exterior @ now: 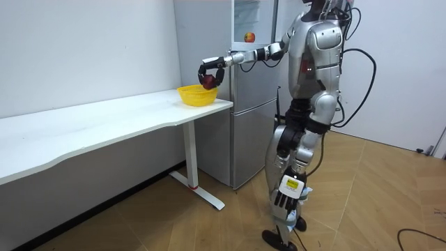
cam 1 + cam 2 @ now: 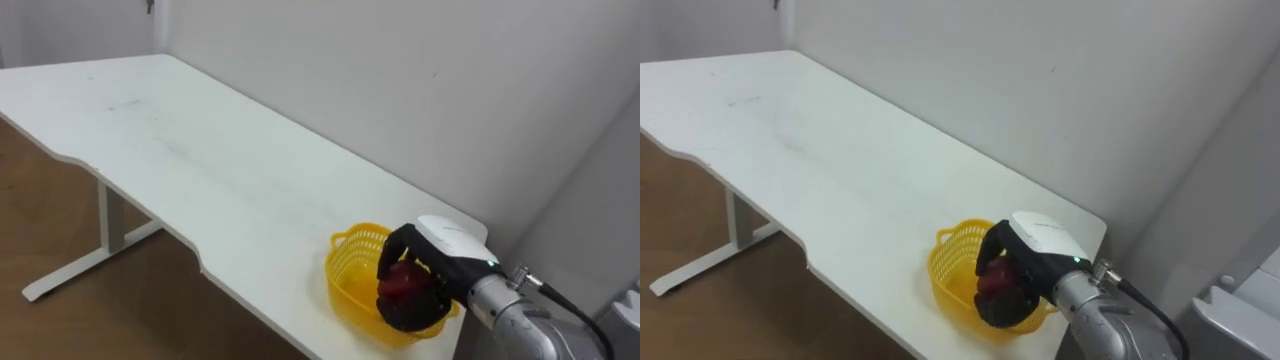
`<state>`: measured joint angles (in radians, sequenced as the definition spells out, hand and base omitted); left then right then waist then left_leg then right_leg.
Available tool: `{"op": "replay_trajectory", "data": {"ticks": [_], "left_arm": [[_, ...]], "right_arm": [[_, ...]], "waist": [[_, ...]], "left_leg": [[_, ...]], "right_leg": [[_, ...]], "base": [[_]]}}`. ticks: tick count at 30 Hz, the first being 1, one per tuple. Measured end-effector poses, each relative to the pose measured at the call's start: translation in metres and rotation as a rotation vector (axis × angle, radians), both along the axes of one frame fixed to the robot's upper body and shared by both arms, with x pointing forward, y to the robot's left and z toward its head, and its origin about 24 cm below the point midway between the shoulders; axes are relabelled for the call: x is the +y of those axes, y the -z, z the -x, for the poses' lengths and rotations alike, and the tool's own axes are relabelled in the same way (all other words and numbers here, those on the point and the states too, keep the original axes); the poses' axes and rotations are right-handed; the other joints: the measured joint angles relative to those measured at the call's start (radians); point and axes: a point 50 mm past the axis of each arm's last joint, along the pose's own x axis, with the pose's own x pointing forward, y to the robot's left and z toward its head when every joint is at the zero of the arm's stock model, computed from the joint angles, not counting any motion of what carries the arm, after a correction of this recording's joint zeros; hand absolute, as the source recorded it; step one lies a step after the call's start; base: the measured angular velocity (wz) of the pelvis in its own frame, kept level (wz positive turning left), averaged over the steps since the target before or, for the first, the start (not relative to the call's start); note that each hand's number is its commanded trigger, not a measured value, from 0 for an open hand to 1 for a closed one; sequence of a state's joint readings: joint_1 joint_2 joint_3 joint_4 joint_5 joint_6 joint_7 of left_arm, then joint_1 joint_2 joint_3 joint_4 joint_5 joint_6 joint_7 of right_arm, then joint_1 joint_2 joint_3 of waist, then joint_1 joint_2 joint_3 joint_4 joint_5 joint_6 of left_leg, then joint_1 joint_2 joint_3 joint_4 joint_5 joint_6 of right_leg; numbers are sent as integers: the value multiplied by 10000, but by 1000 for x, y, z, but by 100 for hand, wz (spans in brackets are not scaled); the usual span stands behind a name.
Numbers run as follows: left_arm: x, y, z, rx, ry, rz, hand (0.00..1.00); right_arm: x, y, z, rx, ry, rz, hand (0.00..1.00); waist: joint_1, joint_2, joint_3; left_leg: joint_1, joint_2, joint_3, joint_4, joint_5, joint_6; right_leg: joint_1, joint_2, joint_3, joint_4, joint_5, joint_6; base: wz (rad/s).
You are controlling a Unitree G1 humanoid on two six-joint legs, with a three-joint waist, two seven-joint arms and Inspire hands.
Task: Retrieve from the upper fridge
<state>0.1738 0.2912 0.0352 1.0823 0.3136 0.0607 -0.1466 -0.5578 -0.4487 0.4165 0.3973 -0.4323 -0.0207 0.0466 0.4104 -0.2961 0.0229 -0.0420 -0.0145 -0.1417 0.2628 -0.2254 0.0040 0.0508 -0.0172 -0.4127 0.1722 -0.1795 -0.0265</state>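
The right hand [image 2: 445, 245] was curled round a red apple [image 2: 400, 284], holding it just above the yellow basket [image 2: 345, 280], so the basket lay straight below the hand. The basket stood at the table [image 2: 200, 170] end nearest the fridge [image 1: 247, 104]. The left hand [image 1: 282, 201] hung beside the thigh.

bright even light, soft shadows

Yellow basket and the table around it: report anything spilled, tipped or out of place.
Nothing stands out. The yellow basket sits upright near the white table's end, nothing spilled; the right hand holds a red fruit over it.
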Motion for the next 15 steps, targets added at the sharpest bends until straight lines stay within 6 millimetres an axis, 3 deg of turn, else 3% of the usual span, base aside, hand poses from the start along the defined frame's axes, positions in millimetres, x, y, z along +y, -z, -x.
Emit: {"op": "replay_trajectory", "data": {"ticks": [9,15], "left_arm": [[-1,0,0,40,-6,23,0],[0,0,2,61,-22,-5,0]], "right_arm": [[-4,1,-2,235,180,-440,0],[-5,1,-2,278,210,-543,0]], "waist": [[56,12,12],[8,77,63]], "left_leg": [[-60,-1,-14,-47,-4,-2],[8,1,-12,-31,-4,-2]], "right_leg": [[1,-6,-27,1,0,0],[41,-7,-22,6,0,0]], "base": [[0],[0]]}}
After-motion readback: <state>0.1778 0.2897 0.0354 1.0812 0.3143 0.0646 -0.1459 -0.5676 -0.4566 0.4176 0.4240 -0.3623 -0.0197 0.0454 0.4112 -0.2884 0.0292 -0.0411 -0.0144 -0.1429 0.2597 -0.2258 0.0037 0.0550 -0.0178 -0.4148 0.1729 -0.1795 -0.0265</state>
